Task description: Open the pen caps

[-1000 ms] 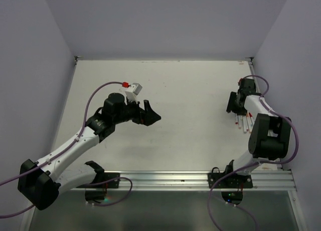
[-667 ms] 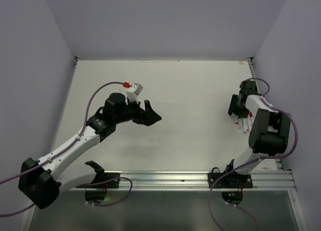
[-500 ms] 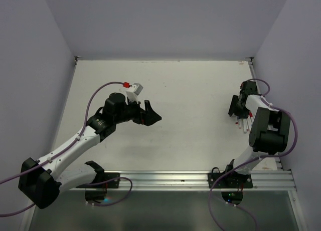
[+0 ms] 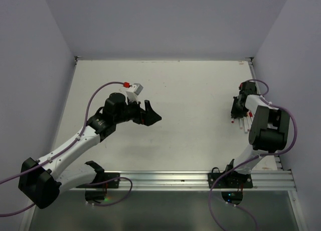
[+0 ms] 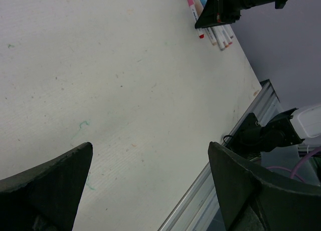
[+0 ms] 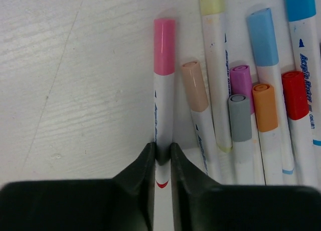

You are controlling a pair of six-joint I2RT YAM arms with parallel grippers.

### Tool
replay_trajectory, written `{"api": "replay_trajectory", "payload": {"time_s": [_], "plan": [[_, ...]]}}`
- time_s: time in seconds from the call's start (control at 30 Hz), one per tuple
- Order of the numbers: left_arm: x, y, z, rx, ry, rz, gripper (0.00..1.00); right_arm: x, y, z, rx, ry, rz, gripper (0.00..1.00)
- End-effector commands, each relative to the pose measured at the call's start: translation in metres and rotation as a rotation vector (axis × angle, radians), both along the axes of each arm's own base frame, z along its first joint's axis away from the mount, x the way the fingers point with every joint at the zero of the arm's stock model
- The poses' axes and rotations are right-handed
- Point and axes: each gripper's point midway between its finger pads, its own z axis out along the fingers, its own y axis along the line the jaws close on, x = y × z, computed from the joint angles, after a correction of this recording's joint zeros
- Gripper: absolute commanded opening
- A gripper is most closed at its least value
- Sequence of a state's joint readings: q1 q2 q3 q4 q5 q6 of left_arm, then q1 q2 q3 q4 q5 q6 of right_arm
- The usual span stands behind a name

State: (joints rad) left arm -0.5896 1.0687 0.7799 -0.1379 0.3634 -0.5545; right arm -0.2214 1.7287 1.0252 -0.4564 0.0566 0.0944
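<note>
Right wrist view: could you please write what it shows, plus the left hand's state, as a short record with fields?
Right hand: closed on the barrel of the pink-capped pen
Pink cap: on its pen
Other pens: capped, lying beside it on the table
Left hand: open, empty

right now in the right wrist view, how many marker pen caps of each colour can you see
pink plastic pen cap: 1
peach cap: 1
pale yellow cap: 1
purple cap: 1
grey cap: 1
orange cap: 1
red cap: 1
blue caps: 2
total: 9
</note>
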Motion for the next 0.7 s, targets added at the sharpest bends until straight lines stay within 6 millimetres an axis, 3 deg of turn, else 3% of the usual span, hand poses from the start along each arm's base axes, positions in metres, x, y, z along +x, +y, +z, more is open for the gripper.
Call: {"api": "replay_trajectory", "payload": {"time_s": [0.0, 0.03, 0.17, 0.27, 0.33, 0.37, 0.47, 0.53, 0.6, 0.63, 0.67], "plan": [[0.003, -0.006, 0.019, -0.022, -0.070, -0.030, 1.00, 0.005, 0.001, 0.002, 0.011, -0.013, 0.017, 0.07], [0.003, -0.005, 0.019, -0.019, -0.065, -0.026, 1.00, 0.005, 0.002, 0.002, 0.013, -0.009, 0.021, 0.00], [0.006, -0.004, 0.022, -0.017, -0.063, -0.012, 1.00, 0.011, 0.017, 0.010, 0.026, -0.014, 0.070, 0.00], [0.008, -0.006, 0.027, -0.021, -0.054, -0.008, 1.00, 0.029, 0.044, 0.044, -0.027, -0.081, 0.161, 0.00], [0.012, -0.008, 0.032, -0.021, -0.055, -0.010, 0.98, 0.035, 0.088, 0.069, -0.045, -0.135, 0.285, 0.00], [0.011, -0.010, 0.034, -0.026, -0.050, -0.026, 0.90, 0.034, 0.113, 0.080, -0.028, -0.145, 0.353, 0.00], [0.017, -0.012, 0.044, -0.043, -0.056, -0.039, 0.84, 0.024, 0.164, 0.100, 0.130, -0.188, 0.455, 0.00], [0.025, -0.010, 0.047, -0.046, -0.055, -0.017, 0.86, 0.009, 0.207, 0.116, 0.263, -0.221, 0.541, 0.00], [0.030, -0.008, 0.046, -0.059, -0.035, -0.003, 0.90, -0.009, 0.235, 0.120, 0.338, -0.222, 0.565, 0.00], [0.036, -0.005, 0.048, -0.075, -0.036, 0.007, 0.91, -0.014, 0.253, 0.142, 0.410, -0.310, 0.611, 0.00], [0.034, -0.008, 0.049, -0.098, -0.024, -0.024, 0.92, -0.033, 0.269, 0.136, 0.471, -0.296, 0.657, 0.00]]}}
